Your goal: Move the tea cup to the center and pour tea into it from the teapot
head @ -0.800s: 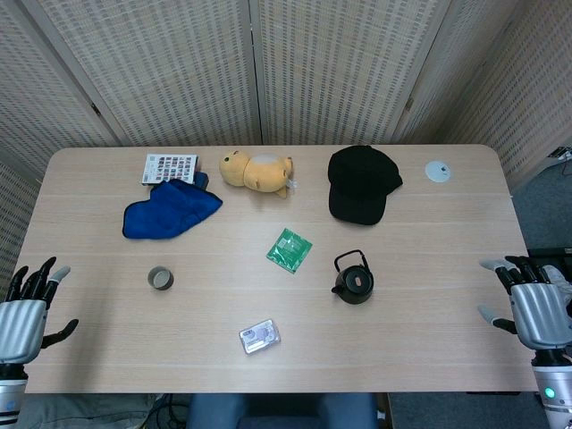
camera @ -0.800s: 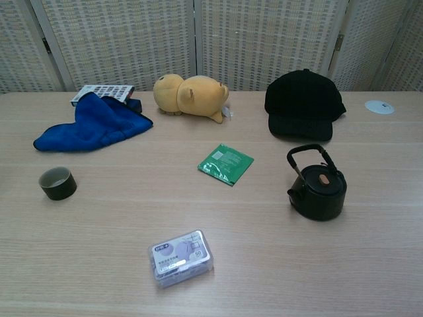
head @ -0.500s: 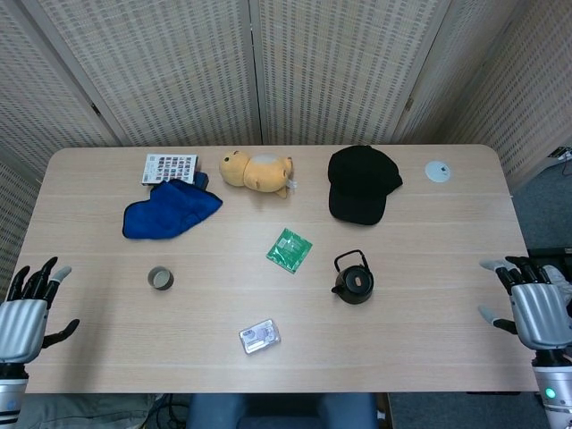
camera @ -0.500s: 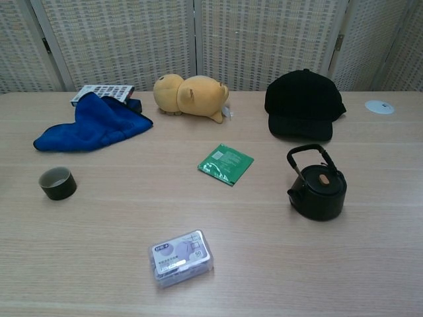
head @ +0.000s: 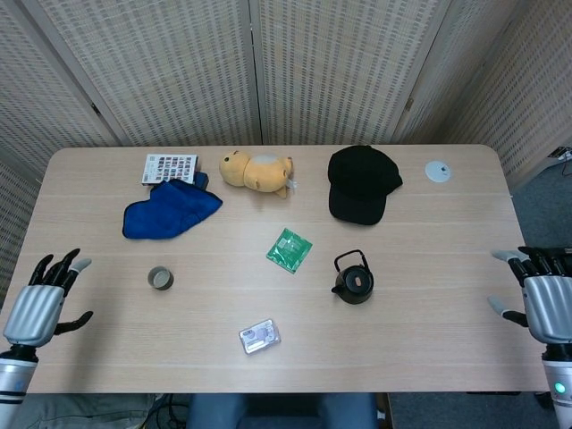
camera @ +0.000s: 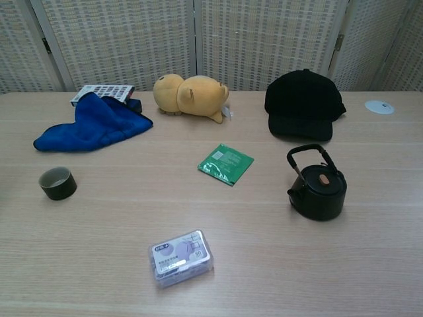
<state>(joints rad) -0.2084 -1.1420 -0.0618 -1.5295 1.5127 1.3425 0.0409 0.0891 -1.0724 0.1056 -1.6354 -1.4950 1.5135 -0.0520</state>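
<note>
A small dark tea cup [head: 161, 278] [camera: 57, 183] stands upright on the left part of the table. The black teapot [head: 353, 280] [camera: 318, 187] with its handle raised sits right of centre. My left hand [head: 43, 302] hovers at the table's left edge, fingers spread and holding nothing, well left of the cup. At the right edge my right hand [head: 542, 299] is open too, far right of the teapot. Neither hand shows in the chest view.
A green packet [head: 289, 249] lies near the centre. In front sits a small clear box [head: 259, 336]. Along the back are a blue cloth [head: 170, 209], a patterned box [head: 170, 168], a yellow plush toy [head: 257, 171], a black cap [head: 360, 182] and a white disc [head: 437, 171].
My left hand has shifted slightly right toward the table. My right hand has drifted a little to the right. The objects have not moved.
</note>
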